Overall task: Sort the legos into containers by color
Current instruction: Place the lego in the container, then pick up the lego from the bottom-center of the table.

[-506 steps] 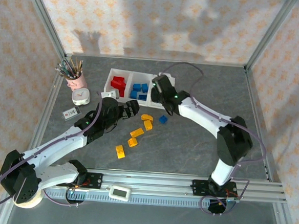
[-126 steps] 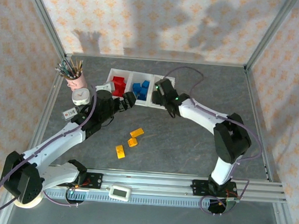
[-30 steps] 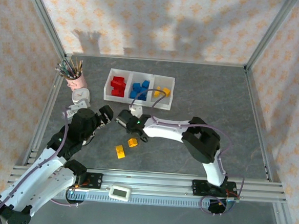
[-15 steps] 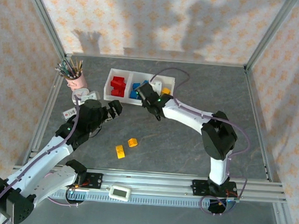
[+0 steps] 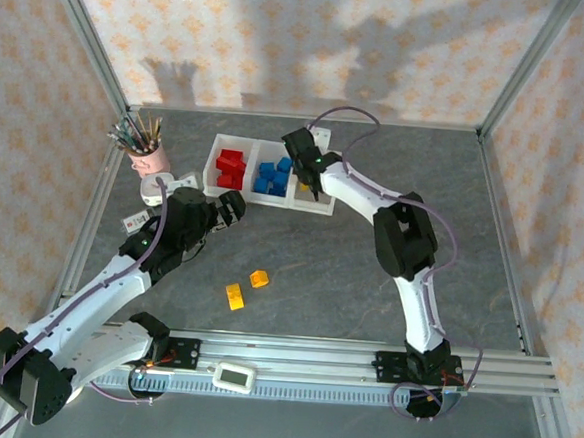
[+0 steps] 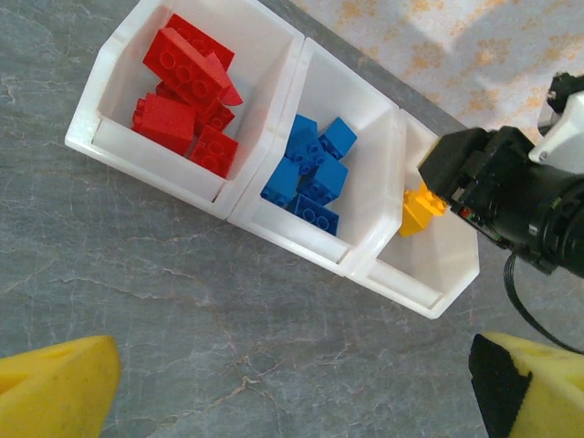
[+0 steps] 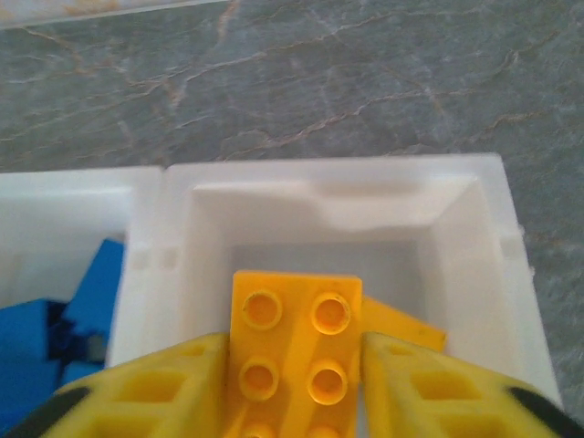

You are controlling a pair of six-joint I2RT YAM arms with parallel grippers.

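The containers are one white tray [image 5: 269, 199] of three compartments. Red legos [image 5: 231, 167] fill the left one and blue legos [image 5: 273, 178] the middle one. My right gripper [image 7: 294, 365] hangs over the right compartment [image 7: 338, 205], shut on a yellow-orange lego [image 7: 292, 351], with both fingers against its sides. Another yellow-orange piece [image 7: 406, 328] lies below it. In the left wrist view the held lego [image 6: 420, 208] shows above that compartment. My left gripper [image 6: 292, 392] stands open and empty over bare table, near the tray's front. Two yellow-orange legos [image 5: 259, 278] [image 5: 235, 295] lie loose on the table.
A pink pencil cup [image 5: 148, 154] stands at the back left, with small white objects [image 5: 159, 192] beside it near my left arm. Metal frame rails run along the table's sides and near edge.
My right gripper has carried a yellow-orange lego from the table's middle up to the tray's right compartment. My left gripper has shifted a little to the left, still open.
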